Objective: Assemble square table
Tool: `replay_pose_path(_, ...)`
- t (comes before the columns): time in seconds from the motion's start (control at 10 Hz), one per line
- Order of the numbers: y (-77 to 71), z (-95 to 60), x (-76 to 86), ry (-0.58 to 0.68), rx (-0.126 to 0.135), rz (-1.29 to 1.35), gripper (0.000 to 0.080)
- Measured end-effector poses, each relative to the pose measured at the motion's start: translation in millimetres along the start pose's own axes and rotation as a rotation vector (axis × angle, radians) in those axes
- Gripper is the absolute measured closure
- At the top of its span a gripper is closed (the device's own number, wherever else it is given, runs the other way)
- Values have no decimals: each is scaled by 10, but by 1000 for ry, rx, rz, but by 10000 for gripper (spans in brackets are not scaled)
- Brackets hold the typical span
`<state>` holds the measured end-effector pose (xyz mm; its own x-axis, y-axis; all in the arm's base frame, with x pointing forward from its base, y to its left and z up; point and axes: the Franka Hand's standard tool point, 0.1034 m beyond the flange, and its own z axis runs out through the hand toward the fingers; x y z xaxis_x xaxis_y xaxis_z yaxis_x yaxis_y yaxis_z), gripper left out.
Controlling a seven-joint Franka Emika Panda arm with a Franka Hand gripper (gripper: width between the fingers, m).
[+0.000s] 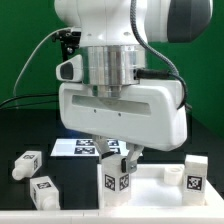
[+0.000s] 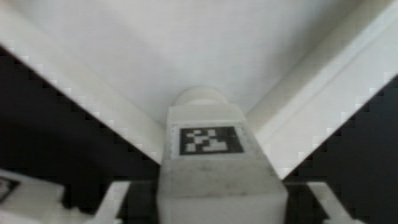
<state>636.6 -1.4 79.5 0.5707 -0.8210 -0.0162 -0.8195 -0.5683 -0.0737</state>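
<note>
The square table is in parts. Its tabletop (image 1: pixel 152 190) lies flat on the dark surface (image 1: pixel 75 205), toward the exterior view's right. One leg (image 1: pixel 115 182) stands upright at the tabletop's near corner. In the wrist view this leg (image 2: pixel 210 150) rises out of the angle where two edges of the tabletop (image 2: pixel 196 50) meet, its tag facing the camera. That is the socket end of the job, I judge: the leg stands there to be fixed into the corner.

My pincer (image 1: pixel 120 155) hangs straight down over the leg, so the jaws flank it on two opposite sides. In the wrist view the pincer (image 2: pixel 214 205) stands partly wide, with a finger on each side of the leg. I am gripping it, as far as I can tell.

Two more legs (image 1: pixel 27 163) (image 1: pixel 45 190) lie loose on the surface at the exterior view's left, well apart from the tabletop, waiting their turn. Another leg (image 1: pixel 195 178) stands at the right; whether on the tabletop or beside it, I cannot tell. The marker board (image 1: pixel 85 148) lies behind my pincer, untouched.
</note>
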Motion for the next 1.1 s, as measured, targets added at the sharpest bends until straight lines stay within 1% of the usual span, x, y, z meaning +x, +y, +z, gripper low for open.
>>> replay_pose_path(0.1,0,0,-2,-3,0,158,514)
replay_pose_path(0.2,-10,1,-21,-20,8,363,514)
replay_pose_path(0.4,-26,4,-24,-70,42,675,514)
replay_pose_path(0.6,-43,-4,-20,-72,39,901,514)
replay_pose_path(1.0,-23,1,-9,-63,34,976,514)
replay_pose_path(1.1,-24,1,-12,-64,34,972,449)
